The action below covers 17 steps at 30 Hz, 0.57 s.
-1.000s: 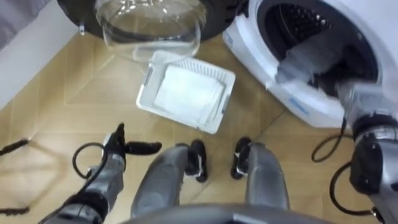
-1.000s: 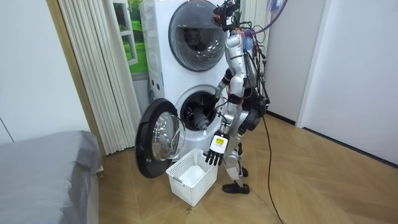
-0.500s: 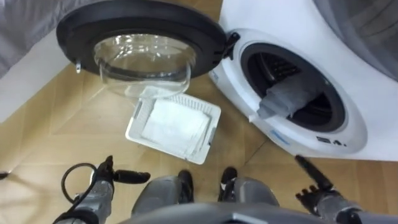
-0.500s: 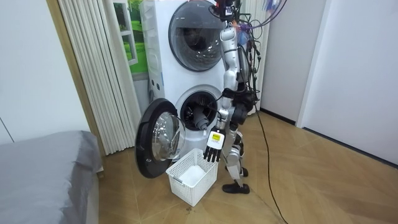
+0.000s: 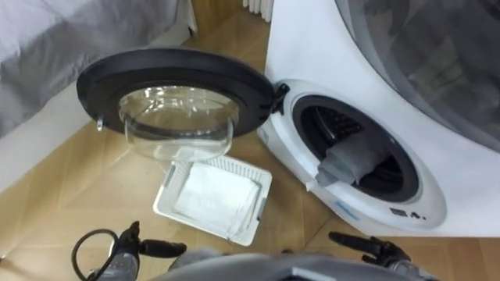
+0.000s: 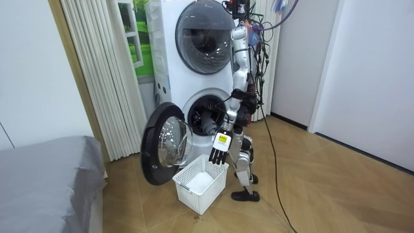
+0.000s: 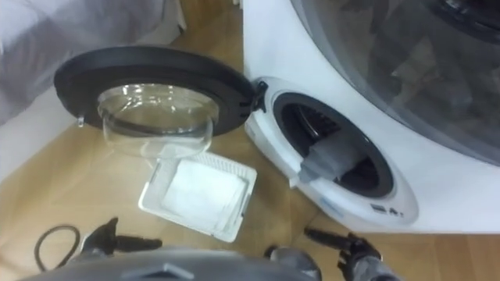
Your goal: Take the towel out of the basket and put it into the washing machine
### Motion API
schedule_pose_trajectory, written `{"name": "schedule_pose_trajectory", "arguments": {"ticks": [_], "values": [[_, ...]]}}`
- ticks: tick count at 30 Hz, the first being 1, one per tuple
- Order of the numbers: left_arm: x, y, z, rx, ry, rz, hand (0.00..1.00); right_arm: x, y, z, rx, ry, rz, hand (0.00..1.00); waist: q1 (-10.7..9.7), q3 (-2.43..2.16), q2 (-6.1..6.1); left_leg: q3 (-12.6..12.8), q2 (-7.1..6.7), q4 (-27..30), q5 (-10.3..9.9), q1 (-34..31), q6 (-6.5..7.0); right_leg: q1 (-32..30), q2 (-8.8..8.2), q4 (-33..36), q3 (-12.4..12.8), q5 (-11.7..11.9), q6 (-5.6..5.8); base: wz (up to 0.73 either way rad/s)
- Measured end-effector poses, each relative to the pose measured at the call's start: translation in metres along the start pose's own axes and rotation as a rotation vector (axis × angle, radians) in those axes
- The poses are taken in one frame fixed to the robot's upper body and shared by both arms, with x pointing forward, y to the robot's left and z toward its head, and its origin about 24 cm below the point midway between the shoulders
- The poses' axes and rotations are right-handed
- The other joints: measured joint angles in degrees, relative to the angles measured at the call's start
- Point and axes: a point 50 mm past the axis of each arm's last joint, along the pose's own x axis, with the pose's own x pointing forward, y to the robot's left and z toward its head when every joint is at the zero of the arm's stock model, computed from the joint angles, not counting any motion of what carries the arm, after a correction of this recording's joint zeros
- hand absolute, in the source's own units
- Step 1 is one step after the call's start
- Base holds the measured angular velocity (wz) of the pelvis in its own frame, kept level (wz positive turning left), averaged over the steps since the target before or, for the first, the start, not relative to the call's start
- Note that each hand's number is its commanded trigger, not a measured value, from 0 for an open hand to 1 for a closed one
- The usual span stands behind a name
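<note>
1. Since one second earlier, the right robot hand [image 5: 369, 248] has come out of the drum of the washing machine [image 5: 308, 58]. It now sits low at 5 o'clock in the eye views, released, with straight fingers and nothing in it.
2. Over the same second the robot has straightened up. In the room view it stands close in front of the machine, beside the basket [image 5: 234, 163].
3. The grey towel [image 5: 349, 162] lies in the drum opening [image 5: 328, 125] at 2 o'clock. Its lower end droops over the front rim of the opening.
4. The door [image 5: 176, 66] is swung fully open at 11 o'clock.
5. The basket rests on the wooden floor [image 5: 78, 187] at 7 o'clock, just below the door. A folded white cloth [image 5: 212, 199] lies inside it.
6. The left robot hand [image 5: 134, 248] is at 7 o'clock, released and empty, with straight fingers. In the room view it hangs just above the basket's rim.
7. A bed [image 5: 62, 47] shows at 10 o'clock.
</note>
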Motion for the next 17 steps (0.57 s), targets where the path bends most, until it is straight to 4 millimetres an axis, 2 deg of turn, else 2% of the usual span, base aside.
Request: {"name": "schedule_pose_trajectory", "arguments": {"ticks": [7, 11, 12, 17], "values": [[-0.002, 0.010, -0.010, -0.032, 0.028, 0.061, 0.00, -0.001, -0.002, -0.008, -0.092, 0.014, -0.001, 0.00, -0.2, 0.09, -0.48, 0.2, -0.01, -1.7, 0.2, 2.6, -0.28, 2.0, 0.19, 0.0, -0.1, -0.1, 0.09, -0.02], [-0.003, 0.010, -0.013, -0.010, 0.041, 0.064, 0.00, -0.001, -0.001, -0.008, -0.133, 0.019, 0.013, 0.00, -0.2, 0.30, -0.84, 0.2, -0.01, -2.3, 0.2, 4.3, -0.29, 3.5, 0.30, 0.0, 0.0, -0.1, 0.10, 0.00], [-0.002, 0.010, -0.013, -0.004, 0.040, 0.063, 0.00, -0.001, -0.001, -0.008, -0.147, 0.019, 0.017, 0.00, -0.1, 0.18, -0.90, 0.2, -0.01, -2.4, 0.2, 4.5, -0.29, 3.5, 0.31, 0.0, 0.0, -0.1, 0.10, -0.03], [-0.003, 0.008, -0.016, 0.016, 0.059, 0.059, 0.00, -0.001, 0.003, -0.006, -0.169, 0.011, 0.032, 0.00, 0.2, 0.30, -1.22, 0.8, 0.00, -2.6, 0.1, 4.9, -0.30, 3.6, 0.48, 0.0, 1.2, -0.1, 0.10, -0.05]]}}
